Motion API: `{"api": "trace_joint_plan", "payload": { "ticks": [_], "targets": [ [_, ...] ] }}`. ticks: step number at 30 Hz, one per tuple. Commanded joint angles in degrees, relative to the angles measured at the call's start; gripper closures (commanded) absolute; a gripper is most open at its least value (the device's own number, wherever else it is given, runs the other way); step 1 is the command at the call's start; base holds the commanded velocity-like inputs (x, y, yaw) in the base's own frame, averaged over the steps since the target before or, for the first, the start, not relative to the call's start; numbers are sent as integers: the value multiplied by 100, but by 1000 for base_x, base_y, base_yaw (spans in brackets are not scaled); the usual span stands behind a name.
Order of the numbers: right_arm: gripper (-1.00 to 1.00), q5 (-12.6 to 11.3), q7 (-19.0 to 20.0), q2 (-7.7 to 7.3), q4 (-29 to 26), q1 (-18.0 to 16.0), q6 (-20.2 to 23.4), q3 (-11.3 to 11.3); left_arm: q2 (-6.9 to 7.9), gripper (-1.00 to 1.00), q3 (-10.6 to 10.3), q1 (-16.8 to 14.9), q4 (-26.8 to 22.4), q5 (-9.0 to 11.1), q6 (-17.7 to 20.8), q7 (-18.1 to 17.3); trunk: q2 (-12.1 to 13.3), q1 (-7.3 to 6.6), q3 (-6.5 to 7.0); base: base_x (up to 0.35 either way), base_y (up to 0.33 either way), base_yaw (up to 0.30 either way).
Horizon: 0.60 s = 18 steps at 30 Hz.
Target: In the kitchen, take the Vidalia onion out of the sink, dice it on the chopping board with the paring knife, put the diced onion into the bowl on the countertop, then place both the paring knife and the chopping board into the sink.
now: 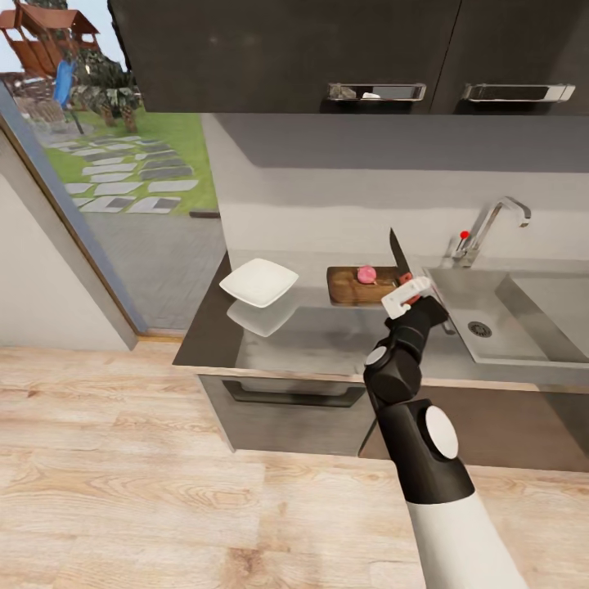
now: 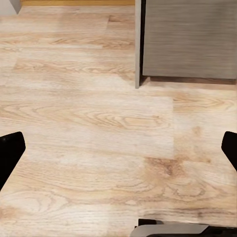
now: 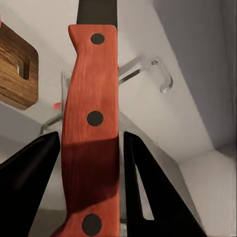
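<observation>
Right gripper (image 1: 406,296) clamped on knife (image 1: 398,255) handle, blade held upright over counter (image 1: 327,343) between board (image 1: 360,285) and sink (image 1: 523,315). Onion (image 1: 366,274) seen resting on board. Bowl (image 1: 258,282) set left of board. Left gripper (image 2: 118,148) fingers spread apart above wooden floor (image 2: 89,123).

We see open countertop (image 1: 327,343) between the bowl (image 1: 258,282) and chopping board (image 1: 360,286); overhead cabinets (image 1: 286,53) and the tap (image 1: 491,225) limit room above.
</observation>
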Motion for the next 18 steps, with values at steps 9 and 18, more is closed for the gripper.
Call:
{"api": "trace_joint_plan", "payload": {
  "ticks": [9,18],
  "targets": [
    [100,436,-41,0,114,-6,5,474,6,-100,-48,3,11,44,-6,24,-10,3,-9,0,0,0],
    [100,1142,15,0,136,-6,-152,760,-2,-100,-48,3,37,44,-6,27,-10,3,-9,0,0,0]
  ]
}}
